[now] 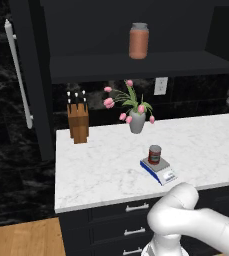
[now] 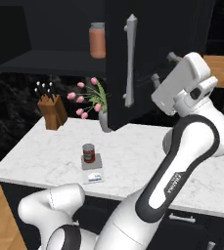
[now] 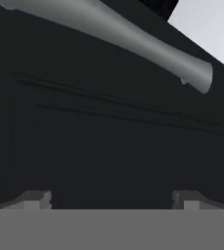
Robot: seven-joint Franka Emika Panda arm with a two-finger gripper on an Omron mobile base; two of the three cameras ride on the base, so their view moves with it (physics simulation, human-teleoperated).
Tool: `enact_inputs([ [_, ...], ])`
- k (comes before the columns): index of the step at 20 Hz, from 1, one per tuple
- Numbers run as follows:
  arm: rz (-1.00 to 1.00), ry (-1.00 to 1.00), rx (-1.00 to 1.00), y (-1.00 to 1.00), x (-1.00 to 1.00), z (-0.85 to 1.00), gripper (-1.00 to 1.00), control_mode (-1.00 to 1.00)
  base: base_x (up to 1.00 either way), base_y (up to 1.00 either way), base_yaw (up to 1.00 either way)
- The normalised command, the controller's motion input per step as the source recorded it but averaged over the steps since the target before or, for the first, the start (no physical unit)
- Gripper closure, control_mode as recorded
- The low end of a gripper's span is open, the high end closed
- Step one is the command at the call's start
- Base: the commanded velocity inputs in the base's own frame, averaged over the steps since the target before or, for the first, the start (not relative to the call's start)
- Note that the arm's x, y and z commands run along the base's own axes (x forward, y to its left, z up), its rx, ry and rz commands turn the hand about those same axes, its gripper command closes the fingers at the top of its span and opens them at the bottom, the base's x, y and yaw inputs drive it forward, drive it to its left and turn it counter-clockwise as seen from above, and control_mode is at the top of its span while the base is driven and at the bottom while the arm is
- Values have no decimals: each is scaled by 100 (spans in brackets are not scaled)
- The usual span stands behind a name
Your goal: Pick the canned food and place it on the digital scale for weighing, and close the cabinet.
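The canned food (image 1: 155,154) (image 2: 88,153), a short red-labelled tin, stands upright on the digital scale (image 1: 159,172) (image 2: 93,172) near the counter's front edge. The cabinet (image 1: 136,65) above the counter is open, its left door (image 1: 28,75) and right door (image 2: 125,63) both swung out. My gripper (image 2: 163,67) (image 3: 111,201) is open and empty. It is raised at the right door's outer face, close to the dark panel just beside its long silver bar handle (image 2: 129,63) (image 3: 133,39). Both fingertips (image 3: 35,200) stand wide apart against the panel; whether they touch it I cannot tell.
A terracotta jar (image 1: 139,41) (image 2: 97,40) stands on the cabinet shelf. On the marble counter (image 1: 101,170) are a knife block (image 1: 78,122) (image 2: 53,111) and a vase of pink flowers (image 1: 136,120) (image 2: 102,117). Dark drawers (image 1: 131,220) run below the counter.
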Motion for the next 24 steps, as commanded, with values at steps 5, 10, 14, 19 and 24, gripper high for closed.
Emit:
enact_inputs([
  [5,-15,13,-28,100,78,6,-100,-100,0,0,0],
  [10,-29,31,-30,100,73,5,-100,-100,0,0,0],
  [14,-17,17,-24,85,100,0,-100,-100,0,0,0],
  [19,-6,9,-14,46,100,-9,-100,-100,0,0,0],
  [24,-3,0,-8,33,100,-23,-100,-100,0,0,0],
])
